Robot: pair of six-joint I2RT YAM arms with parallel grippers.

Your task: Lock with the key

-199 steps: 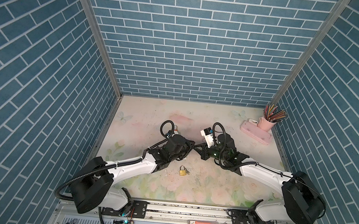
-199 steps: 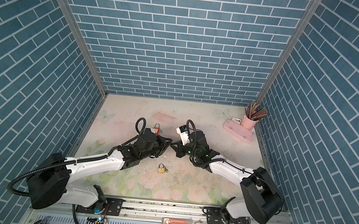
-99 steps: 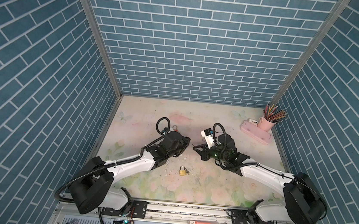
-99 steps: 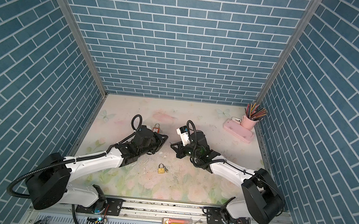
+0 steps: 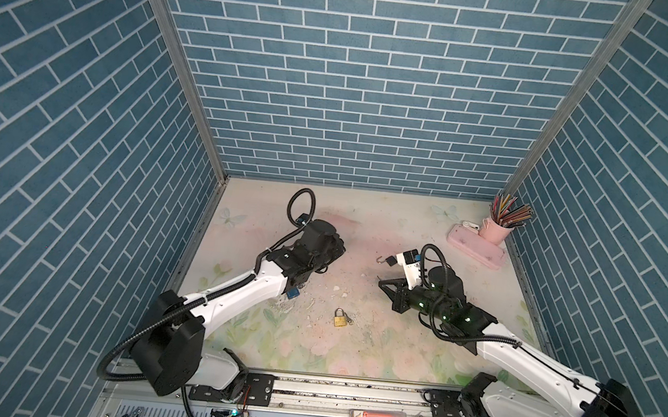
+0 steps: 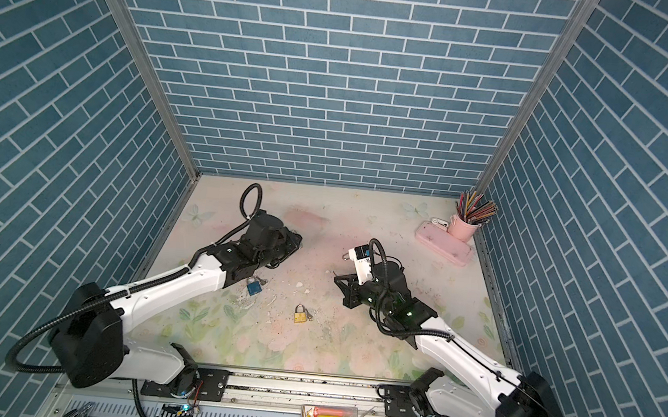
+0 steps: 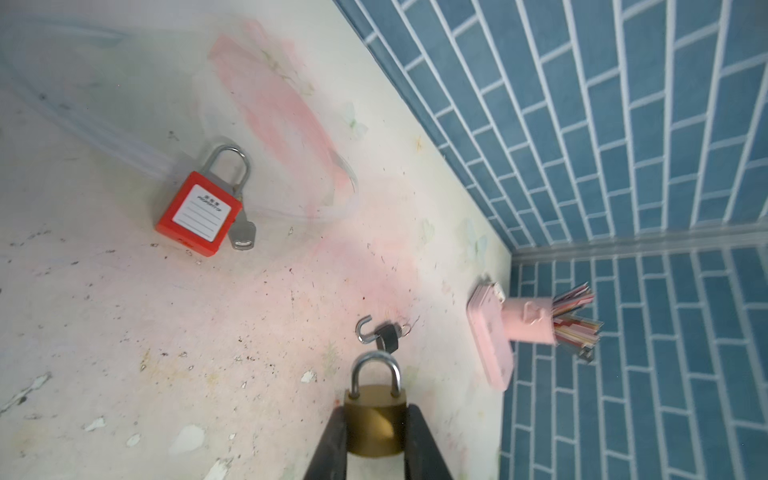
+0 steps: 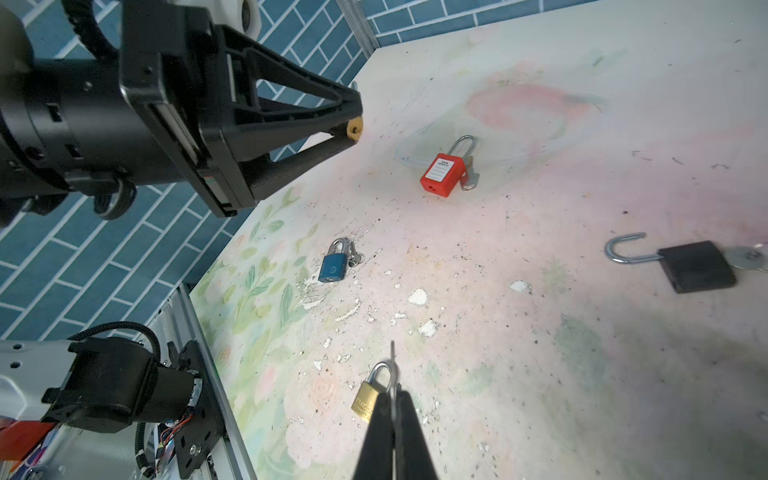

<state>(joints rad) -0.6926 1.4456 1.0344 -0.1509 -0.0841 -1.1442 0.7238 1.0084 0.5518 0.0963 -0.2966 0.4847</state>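
Note:
My left gripper (image 7: 374, 409) is shut on a small brass padlock (image 7: 374, 422), gripping its body by the sides. The steel shackle (image 7: 375, 370) points away from the wrist, with both legs down in the body. In both top views this gripper (image 5: 337, 248) (image 6: 298, 241) hovers left of the middle, and the padlock is hidden there. My right gripper (image 8: 394, 392) is shut on a thin key (image 8: 392, 361), seen edge-on and sticking out past the fingertips. In a top view it (image 5: 382, 282) faces the left gripper across a wide gap.
Loose on the floral mat lie a second brass padlock (image 5: 339, 318), a blue padlock (image 6: 254, 286), a black padlock (image 8: 694, 266) with its shackle swung open, and a red padlock (image 7: 199, 212) with a key beside it. A pink cup of pencils (image 5: 497, 225) stands behind a pink case at the back right.
The two grippers were almost touching at the middle. They have drawn apart. The left one moved back and to the left with its padlock, and the right one eased to the right.

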